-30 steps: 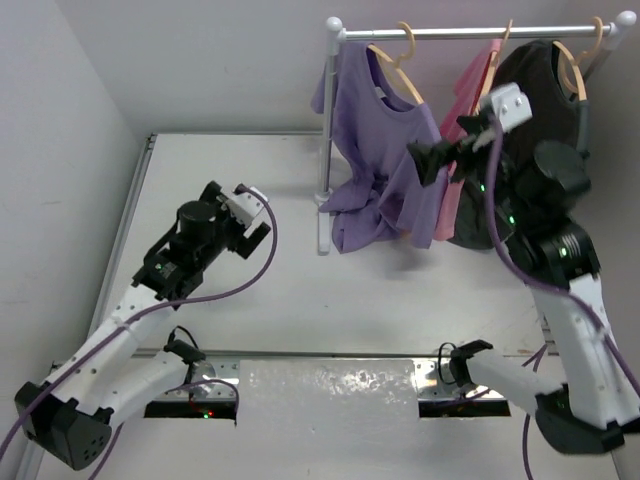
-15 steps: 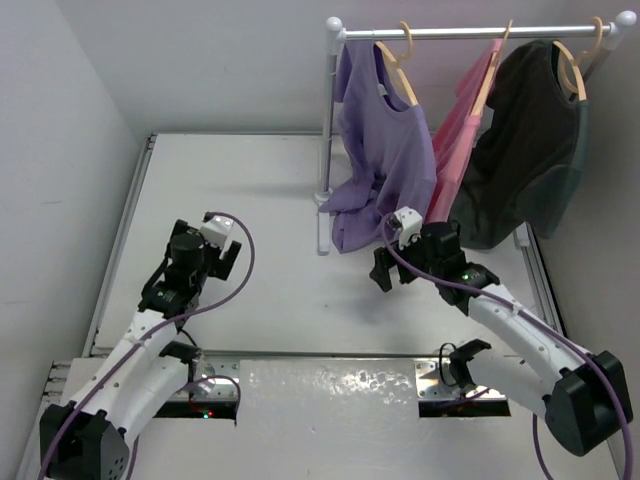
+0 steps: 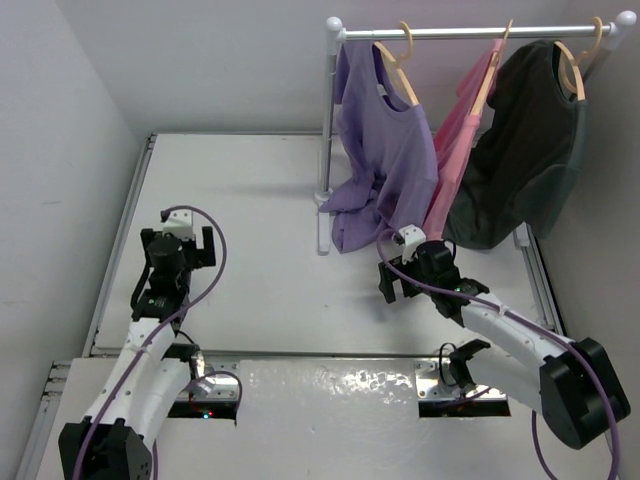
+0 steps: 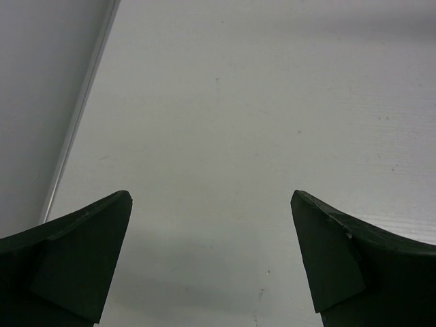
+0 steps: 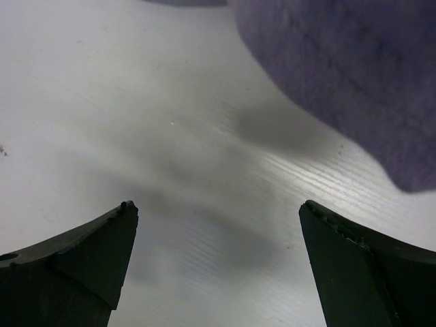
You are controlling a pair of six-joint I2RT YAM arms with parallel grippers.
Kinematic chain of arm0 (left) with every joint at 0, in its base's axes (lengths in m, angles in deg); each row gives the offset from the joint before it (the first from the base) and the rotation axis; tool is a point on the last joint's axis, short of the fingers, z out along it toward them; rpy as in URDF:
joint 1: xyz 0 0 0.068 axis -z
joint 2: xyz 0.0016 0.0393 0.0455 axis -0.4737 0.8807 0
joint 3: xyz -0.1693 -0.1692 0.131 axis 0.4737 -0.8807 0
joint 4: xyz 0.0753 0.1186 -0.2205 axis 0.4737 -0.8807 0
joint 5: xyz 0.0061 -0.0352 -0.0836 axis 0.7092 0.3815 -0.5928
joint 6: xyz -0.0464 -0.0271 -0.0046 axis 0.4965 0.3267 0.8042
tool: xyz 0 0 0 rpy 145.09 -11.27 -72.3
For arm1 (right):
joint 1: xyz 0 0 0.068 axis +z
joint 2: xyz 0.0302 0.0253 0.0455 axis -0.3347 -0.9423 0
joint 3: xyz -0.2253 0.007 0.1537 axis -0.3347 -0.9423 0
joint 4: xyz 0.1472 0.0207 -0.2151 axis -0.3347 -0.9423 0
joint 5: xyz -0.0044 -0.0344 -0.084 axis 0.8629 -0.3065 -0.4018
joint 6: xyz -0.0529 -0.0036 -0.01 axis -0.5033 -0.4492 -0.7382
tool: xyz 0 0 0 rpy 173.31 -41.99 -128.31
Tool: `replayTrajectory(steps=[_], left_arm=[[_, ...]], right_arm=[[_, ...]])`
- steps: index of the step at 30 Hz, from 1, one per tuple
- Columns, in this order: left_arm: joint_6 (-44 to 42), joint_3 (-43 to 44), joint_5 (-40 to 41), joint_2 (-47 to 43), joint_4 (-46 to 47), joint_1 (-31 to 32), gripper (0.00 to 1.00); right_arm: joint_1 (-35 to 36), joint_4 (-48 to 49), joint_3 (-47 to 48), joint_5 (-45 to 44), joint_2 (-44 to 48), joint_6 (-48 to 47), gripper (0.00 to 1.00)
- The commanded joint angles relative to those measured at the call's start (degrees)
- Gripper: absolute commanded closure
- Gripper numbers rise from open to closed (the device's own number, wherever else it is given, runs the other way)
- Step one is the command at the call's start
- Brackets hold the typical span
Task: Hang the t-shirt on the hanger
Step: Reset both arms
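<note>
The lavender t-shirt [image 3: 385,150] hangs on a tan wooden hanger [image 3: 400,62] at the left end of the rail, its hem bunched on the table by the post. Its cloth also shows in the right wrist view [image 5: 354,75]. My right gripper [image 3: 392,282] is open and empty, low over the table just below the shirt's hem. In the right wrist view the right gripper [image 5: 218,208] has its jaws wide apart over bare table. My left gripper [image 3: 183,244] is open and empty at the left side; in the left wrist view the left gripper [image 4: 211,197] sees only bare table.
A white clothes rail [image 3: 470,32] on a post [image 3: 324,150] stands at the back. A pink shirt [image 3: 455,140] and a black shirt [image 3: 525,150] hang on two more tan hangers to the right. A wall [image 3: 50,150] borders the table's left edge.
My right arm came down from the hanging shirts to low over the table and drew back toward its base. My left arm pulled back and to the left. The lavender shirt stays on its hanger.
</note>
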Motion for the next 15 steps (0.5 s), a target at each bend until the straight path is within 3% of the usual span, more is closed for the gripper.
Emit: replayTrajectory(steps=[1,15], left_arm=[[2.41,0.98,-1.14,-0.45,2.87,-0.55,0.00],[0.82,1.77,-2.46,-0.27,1.73,-0.64,0.00]], right_arm=[[0.12,4.24,0.47,-2.28,0.78,0.62,0.01],[0.12,3.10,0.11,-6.42,3.68,-0.70,0.01]])
